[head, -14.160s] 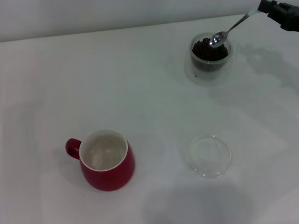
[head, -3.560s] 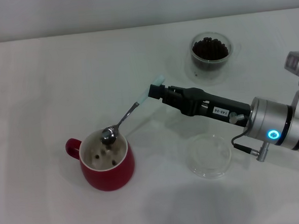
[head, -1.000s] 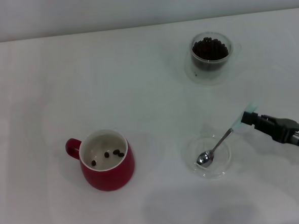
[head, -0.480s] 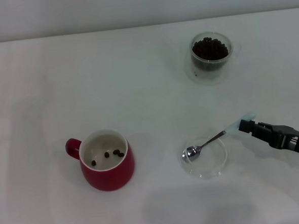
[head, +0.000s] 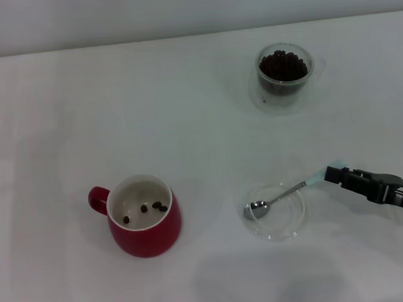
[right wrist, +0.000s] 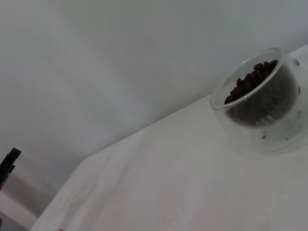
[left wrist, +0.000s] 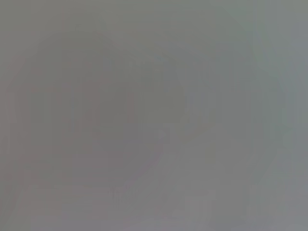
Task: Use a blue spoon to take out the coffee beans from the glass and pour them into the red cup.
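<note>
The blue spoon (head: 281, 198) lies with its silver bowl in the shallow clear dish (head: 293, 222) near the worktop's front right; its neck crosses the dish rim and its pale handle runs into the right hand (head: 334, 175), which we see opening at the handle tip. Some moments earlier the bowl sat at the middle of the dish with the handle raised more steeply; it has since slid to the dish's left side and the handle has come down nearly level, so we judge the spoon is being laid to rest, though release is only now under way. The red cup (head: 146, 231), toward the front left with its loop handle pointing left, holds a few coffee beans (head: 153, 206) on its white floor, the same few as a second ago. The glass (head: 283, 72), toward the far right edge, is still nearly full of beans and well apart from both cup and dish; the right wrist view shows it likewise. We take this as one scoop delivered and the spoon being parked, with most beans untransferred. The left hand is not in view; its wrist view shows only a featureless grey.
</note>
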{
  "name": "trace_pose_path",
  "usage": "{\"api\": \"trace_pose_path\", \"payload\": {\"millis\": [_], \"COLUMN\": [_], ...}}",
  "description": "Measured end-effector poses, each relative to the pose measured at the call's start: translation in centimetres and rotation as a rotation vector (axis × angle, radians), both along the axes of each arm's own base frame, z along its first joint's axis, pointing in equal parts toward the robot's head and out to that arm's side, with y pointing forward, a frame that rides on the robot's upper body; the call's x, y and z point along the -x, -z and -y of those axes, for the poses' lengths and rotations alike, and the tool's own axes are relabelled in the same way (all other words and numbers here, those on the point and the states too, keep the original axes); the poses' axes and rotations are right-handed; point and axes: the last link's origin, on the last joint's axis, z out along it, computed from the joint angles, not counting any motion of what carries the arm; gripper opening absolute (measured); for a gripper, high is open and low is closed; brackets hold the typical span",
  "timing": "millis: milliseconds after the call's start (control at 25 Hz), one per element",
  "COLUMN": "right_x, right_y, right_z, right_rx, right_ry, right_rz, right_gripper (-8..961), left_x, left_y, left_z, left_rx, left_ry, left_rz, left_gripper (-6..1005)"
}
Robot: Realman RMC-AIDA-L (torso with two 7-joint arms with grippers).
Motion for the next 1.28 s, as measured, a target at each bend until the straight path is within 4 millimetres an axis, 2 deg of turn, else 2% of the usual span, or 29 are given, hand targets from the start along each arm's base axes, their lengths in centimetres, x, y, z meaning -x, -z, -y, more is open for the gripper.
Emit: {"api": "trace_pose_path", "payload": {"millis": [320, 440, 680, 840, 1120, 1280], "right_x": [-0.7, -1.1, -2.5, -2.6, -0.5, 0.3], "right_y": [-0.6, -1.0, -2.6, -4.7, -7.0, -7.0], "right_z": [0.1, 0.1, -0.8, -2.9, -7.5, -9.9], "right_rx": [-0.004, -0.023, -0.153, -0.329, -0.782, -0.882], "right_ry": [0.021, 0.046, 0.128, 0.116, 0.001, -0.011], "right_rz": [0.018, 0.032, 0.063, 0.114, 0.351, 0.535], "right_gripper": [315, 368, 614, 797, 831, 831], "left_x": [-0.2, -0.2, -0.2, -0.1, 0.1, 0.6], "left_y": [0.1, 0.1, 0.0, 0.0, -0.2, -0.5], "left_z": [0.0, 0.0, 0.0, 0.0, 0.0, 0.2], "left_rx": [-0.002, -0.004, -0.008, -0.011, -0.011, -0.013], "left_ry": [0.004, 0.004, 0.003, 0.001, -0.005, -0.018], "left_rz": [0.008, 0.012, 0.013, 0.014, 0.008, -0.007], "left_gripper": [891, 891, 890, 890, 890, 890]}}
